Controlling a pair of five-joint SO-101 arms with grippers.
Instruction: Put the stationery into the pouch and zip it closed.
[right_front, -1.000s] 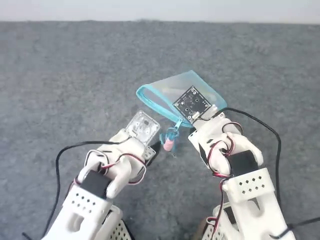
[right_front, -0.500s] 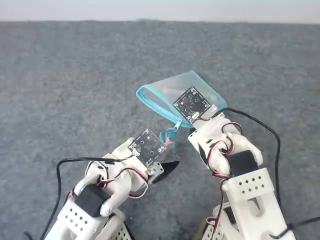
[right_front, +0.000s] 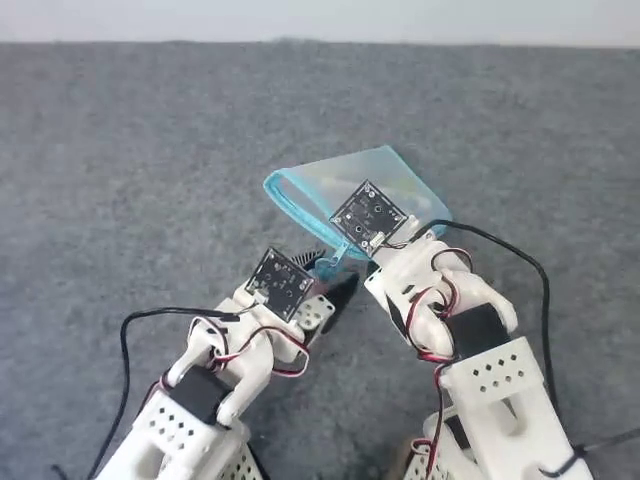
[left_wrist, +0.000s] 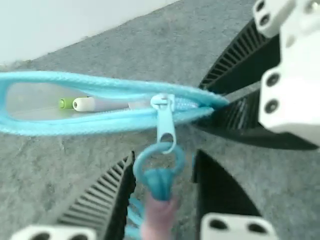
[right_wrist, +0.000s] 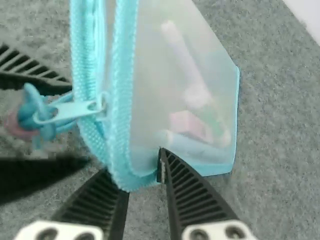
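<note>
The light-blue translucent pouch (right_front: 395, 180) lies on grey carpet with its zip (left_wrist: 75, 122) mostly open. Pens (left_wrist: 92, 103) lie inside it, and they show through its wall (right_wrist: 185, 100) as well. My right gripper (right_wrist: 145, 175) is shut on the pouch's corner at the zip's closed end. The zipper slider (left_wrist: 162, 106) sits near that end, with its ring pull (left_wrist: 160, 167) and a pink bead (left_wrist: 157, 222) hanging off it. My left gripper (left_wrist: 162, 172) is open, one finger on each side of the ring pull. In the high view both arms meet at the pouch's near corner (right_front: 335, 262).
Grey carpet (right_front: 150, 150) covers the whole surface out to a pale wall (right_front: 320, 18) at the back. Black cables (right_front: 125, 350) trail beside both arms. The right arm's fingers (left_wrist: 240, 107) stand close beside my left gripper.
The left arm has advanced to the zipper pull and turned its wrist, so its fingers now straddle the ring. The pouch and the right gripper shifted slightly left.
</note>
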